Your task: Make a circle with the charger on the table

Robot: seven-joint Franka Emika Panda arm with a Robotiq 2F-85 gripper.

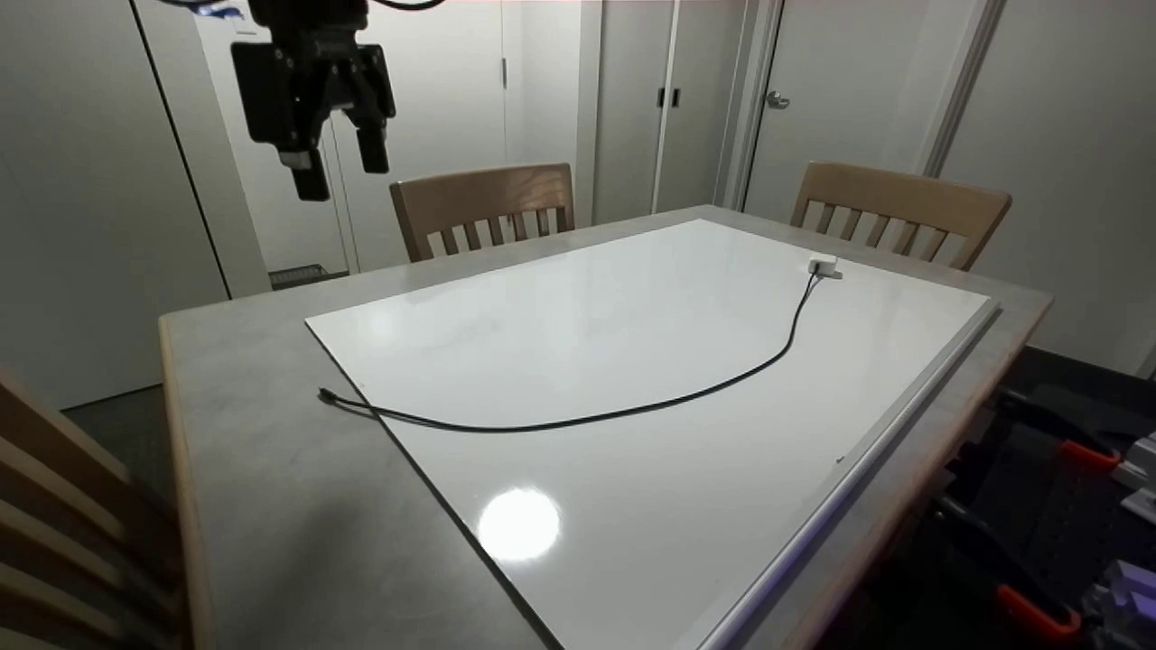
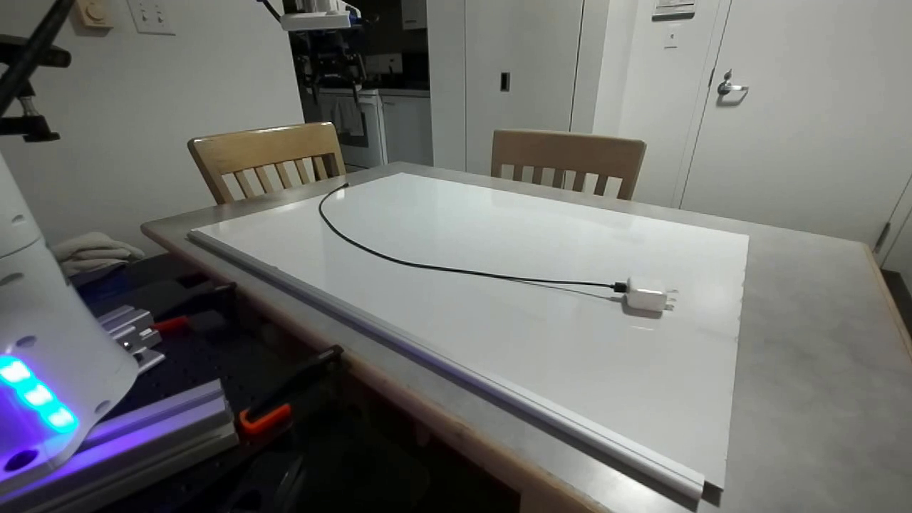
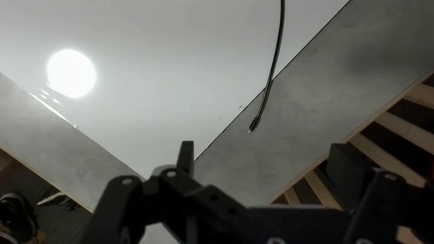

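holds black two-fingered gripper [image 1: 344, 174] spread above corner of grey-rimmed white table [image 1: 244, 433], likely to grasp thin black cable [image 1: 524, 429].

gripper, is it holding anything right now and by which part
Nothing is held: the gripper is open and empty, and the charger's white plug and black cable rest on the table.

The robot's base [image 2: 78, 356] wears a smooth, rounded white shell, crossed by a fine seam [image 2: 25, 247] and dotted with round grey recesses [image 2: 26, 342]; a strip of lights [image 2: 37, 393] glows cyan in three bright patches, tinting the casing violet-blue. Its hand [image 1: 343, 171] is dull black, with angular links [image 3: 203, 195], pale round screw heads [image 3: 171, 174] and blocky fingertips [image 1: 312, 181]. A thin black cable [image 1: 411, 5] curves beside its upper end.
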